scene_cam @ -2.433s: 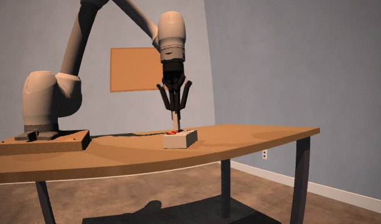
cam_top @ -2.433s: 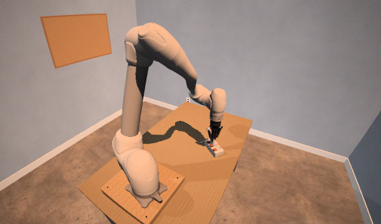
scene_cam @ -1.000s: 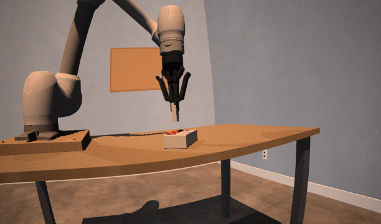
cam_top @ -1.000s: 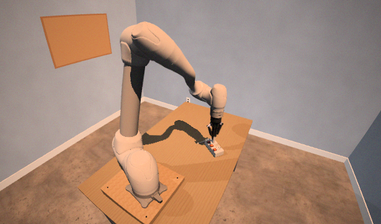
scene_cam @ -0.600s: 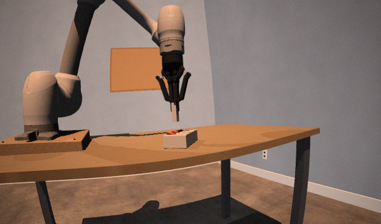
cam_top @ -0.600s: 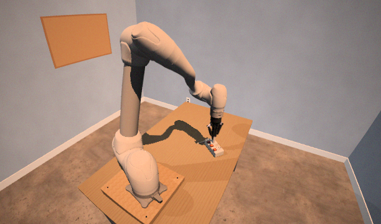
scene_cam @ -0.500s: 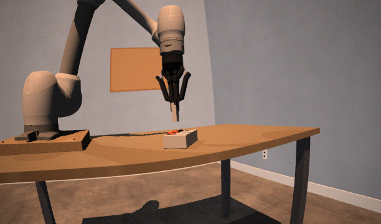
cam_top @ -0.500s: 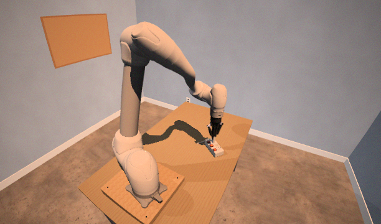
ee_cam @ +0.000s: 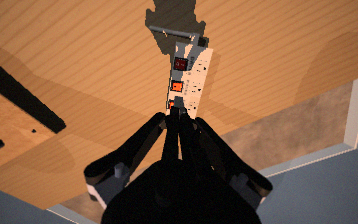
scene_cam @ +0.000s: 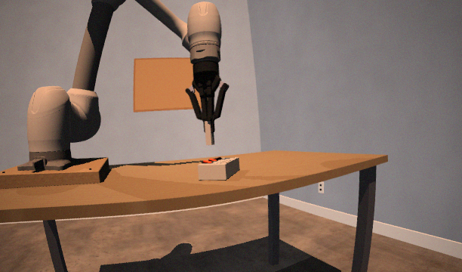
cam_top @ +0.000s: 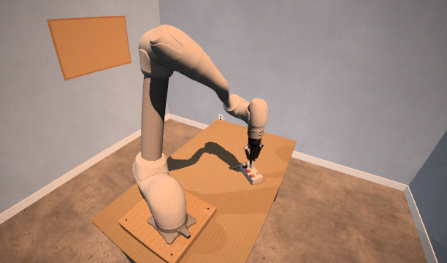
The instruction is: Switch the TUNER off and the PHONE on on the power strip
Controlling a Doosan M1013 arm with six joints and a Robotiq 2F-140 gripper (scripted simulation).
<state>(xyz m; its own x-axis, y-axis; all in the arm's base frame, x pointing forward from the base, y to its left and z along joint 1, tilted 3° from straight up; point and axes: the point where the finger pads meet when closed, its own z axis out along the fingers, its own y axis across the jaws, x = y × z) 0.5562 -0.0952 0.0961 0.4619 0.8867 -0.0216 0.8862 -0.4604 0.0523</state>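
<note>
A pale power strip (cam_top: 253,174) (scene_cam: 218,168) (ee_cam: 192,77) lies flat on the wooden table (cam_top: 223,204) (scene_cam: 291,166), right way up. In the wrist view it has three rocker switches in a row: the far one (ee_cam: 180,63) is dark red, the middle one (ee_cam: 176,86) is bright orange, and the near one (ee_cam: 172,104) is orange and partly hidden behind my fingers. My gripper (cam_top: 250,161) (scene_cam: 209,140) (ee_cam: 177,102) is shut and empty. It points straight down and hangs a short way above the strip, over its near end.
The arm's base stands on a raised wooden plate (cam_top: 136,226) (scene_cam: 80,171) at one end of the table. The table edge (ee_cam: 280,107) runs close beside the strip, with floor beyond it. An orange panel (cam_top: 88,45) hangs on the wall.
</note>
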